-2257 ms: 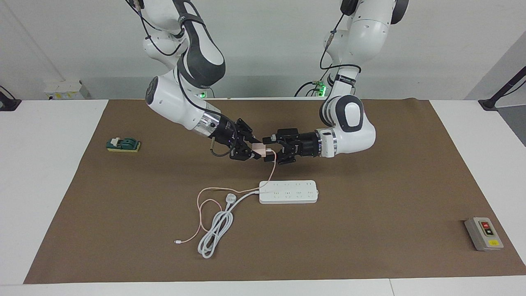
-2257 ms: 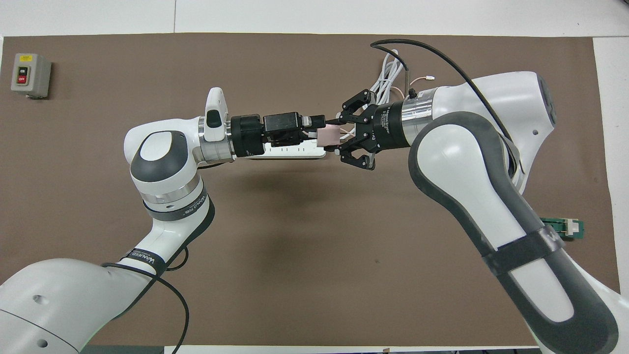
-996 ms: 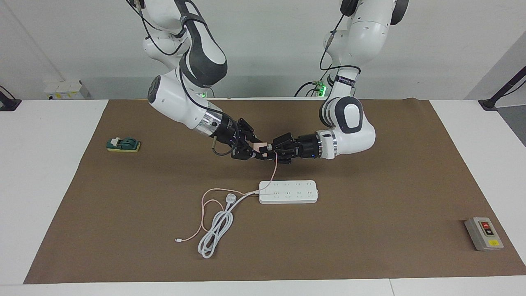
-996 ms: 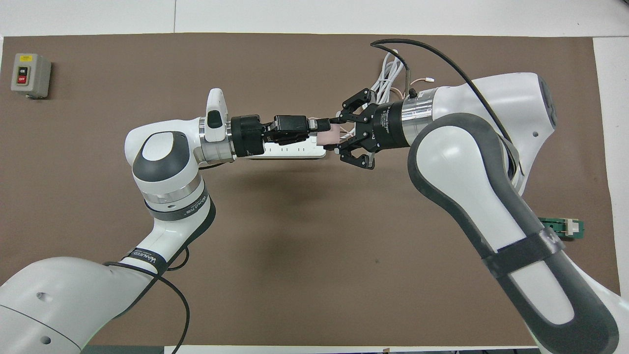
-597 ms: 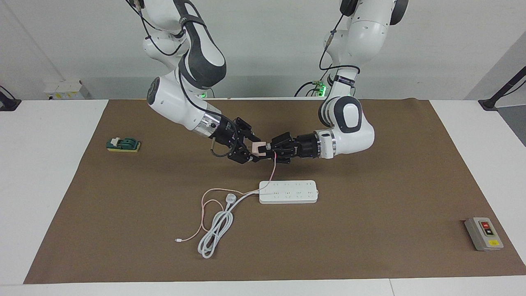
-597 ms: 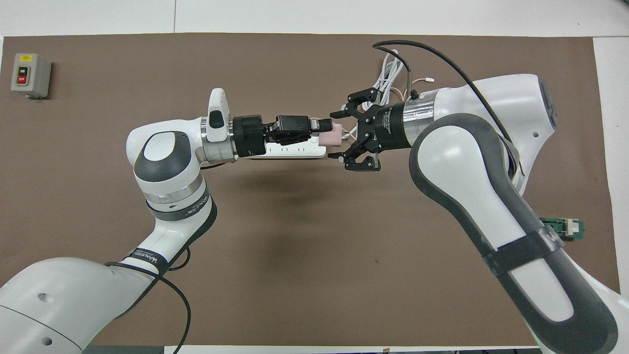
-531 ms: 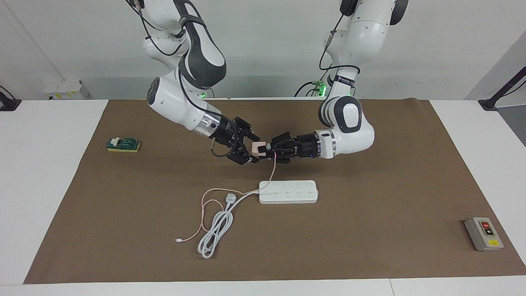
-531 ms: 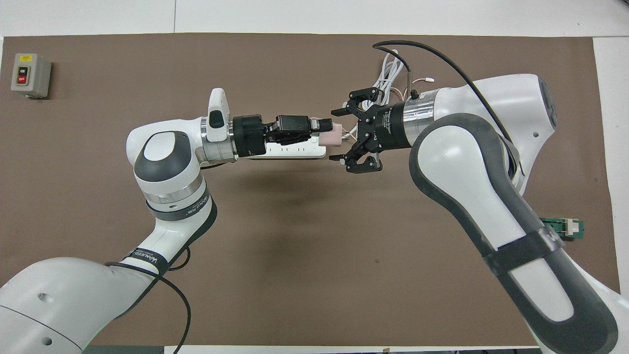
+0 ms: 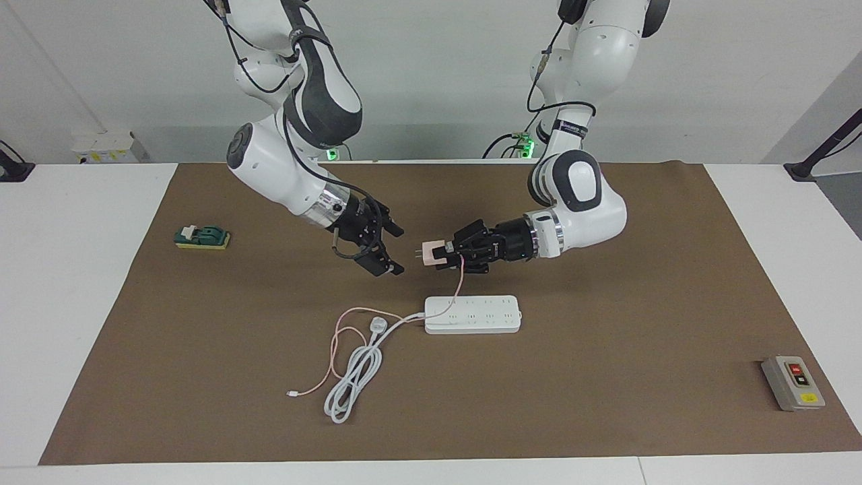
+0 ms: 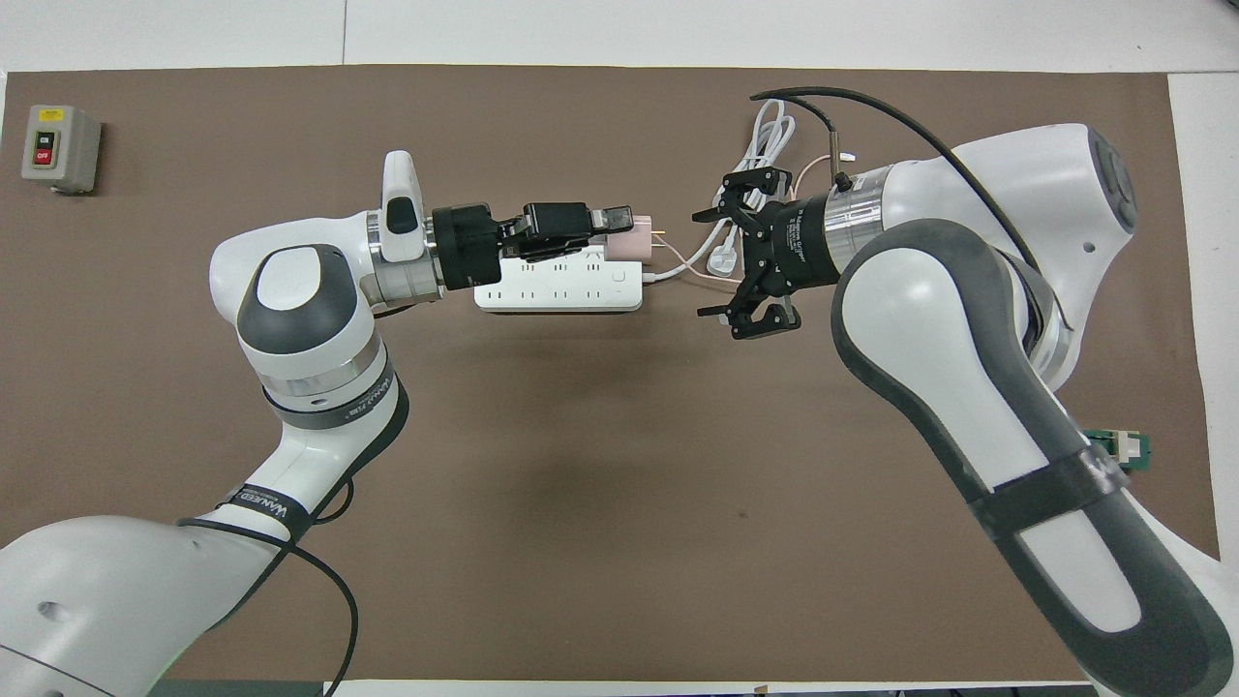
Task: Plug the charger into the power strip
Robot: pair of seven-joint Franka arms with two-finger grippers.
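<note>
Brown matting [image 9: 606, 377] covers the white table, with a plain pale wall along the top of the facing view. Just below the middle of that view lies the long flat white power strip [image 9: 473, 314], sockets up, its thick white cord [image 9: 355, 374] coiled toward the lower left of the frame.

Up in the air above the matting, at about the centre of the facing view, the left gripper [image 9: 441, 255] is clamped on the small pale-pink cube-shaped charger [image 9: 433, 254]. The arm lies nearly level, so the charger's two prongs point sideways toward the frame's left, not down at the strip. Its thin pink cable [image 9: 334, 340] drops from the cube, crosses the strip's end and loops across the matting to a tiny white connector at lower left. In the overhead view the charger [image 10: 627, 233] sits over the strip's upper edge.

To the left of the charger in the facing view, with clear air between, hangs the right gripper [image 9: 387, 254], fingers spread wide and holding nothing. It looks to have no further part and can wait.

The step in hand seems to be the carry to a socket, the plugging itself not yet begun. The next move calls for turning the left wrist until the prongs face down, lining them over one socket pair, then pressing straight in. The trailing cable draped over the strip's end could snag, and the unheld strip may slide under the push.

A small green block on a yellow base [image 9: 202, 237] sits at centre left and a grey box with red and black buttons [image 9: 793, 382] at lower right, both well apart from the work.
</note>
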